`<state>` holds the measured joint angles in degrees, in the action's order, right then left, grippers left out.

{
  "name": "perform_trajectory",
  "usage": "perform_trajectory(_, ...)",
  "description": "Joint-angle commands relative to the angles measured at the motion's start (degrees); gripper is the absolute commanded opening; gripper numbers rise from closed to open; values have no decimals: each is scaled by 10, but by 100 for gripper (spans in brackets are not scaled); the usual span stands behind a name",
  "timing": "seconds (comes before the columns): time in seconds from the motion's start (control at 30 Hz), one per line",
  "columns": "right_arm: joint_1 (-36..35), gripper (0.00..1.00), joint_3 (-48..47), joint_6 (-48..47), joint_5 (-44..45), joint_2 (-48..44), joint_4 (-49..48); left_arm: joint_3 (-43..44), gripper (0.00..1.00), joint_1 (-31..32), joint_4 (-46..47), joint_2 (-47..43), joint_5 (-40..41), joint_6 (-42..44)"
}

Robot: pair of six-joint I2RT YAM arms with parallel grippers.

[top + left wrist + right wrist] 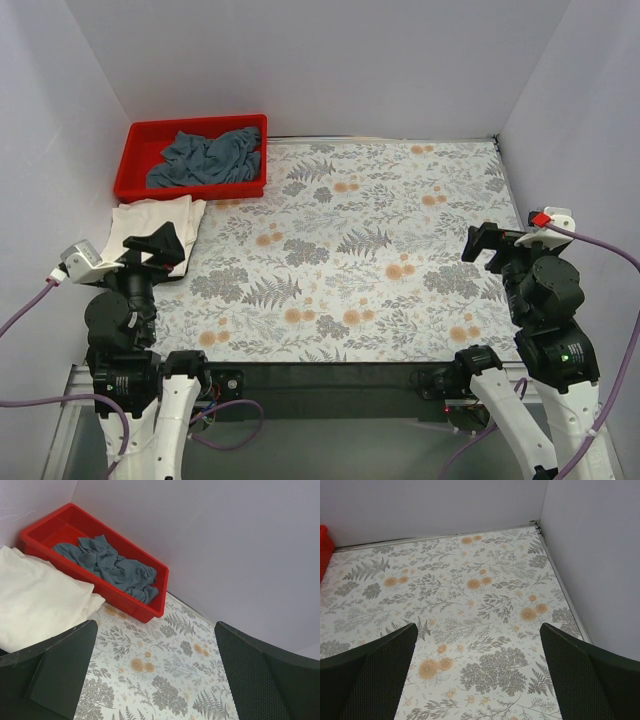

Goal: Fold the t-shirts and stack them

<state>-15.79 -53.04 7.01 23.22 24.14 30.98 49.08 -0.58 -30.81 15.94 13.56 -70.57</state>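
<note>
Left claw (pixel 152 250) and right claw (pixel 492 244) both hang with jaws apart, holding nothing. The folded cream shirt (pixel 37 602) lies just ahead-left of the left claw. Farther ahead, a grey shirt (pixel 107 565) lies crumpled in the bin (pixel 131 606). Tablecloth (pixel 470 595) stretches ahead of the right claw.

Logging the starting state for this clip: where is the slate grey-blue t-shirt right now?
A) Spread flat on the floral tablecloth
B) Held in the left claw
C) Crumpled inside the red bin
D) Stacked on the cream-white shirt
C: the grey-blue t-shirt lies bunched up inside the red bin, while the cream-white shirt lies outside the bin with nothing on top of it.
</note>
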Motion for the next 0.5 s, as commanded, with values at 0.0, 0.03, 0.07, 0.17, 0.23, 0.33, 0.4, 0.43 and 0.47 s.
perform_trajectory(0.0, -3, 98, -3, -20, -26, 11, -40, -3, 98, -1, 31, 16, 9, -6)
perform_trajectory(0.03, -3, 98, -2, -20, -28, 12, -41, -3, 98, -2, 33, 17, 11, -5)
perform_trajectory(0.07, -3, 98, -2, -17, -27, 13, -42, -1, 98, -2, 34, 19, 10, -4)
perform_trajectory(0.17, -3, 98, -1, -21, -33, 11, -47, 1, 98, -2, 34, 22, 10, 0)
perform_trajectory(0.23, -2, 98, -1, -23, -41, 11, -52, 4, 98, -2, 35, 23, 8, 1)
perform_trajectory(0.33, -2, 98, -1, -24, -45, 8, -58, 6, 98, -3, 38, 26, 4, 6)
perform_trajectory(0.4, -2, 98, 0, -23, -46, 8, -61, 5, 98, -3, 43, 27, -1, 10)
perform_trajectory(0.43, -3, 98, 0, -24, -46, 8, -62, 5, 98, -2, 44, 27, -2, 11)
perform_trajectory(0.47, -2, 98, 1, -23, -45, 7, -61, 4, 98, -2, 44, 27, -2, 12)
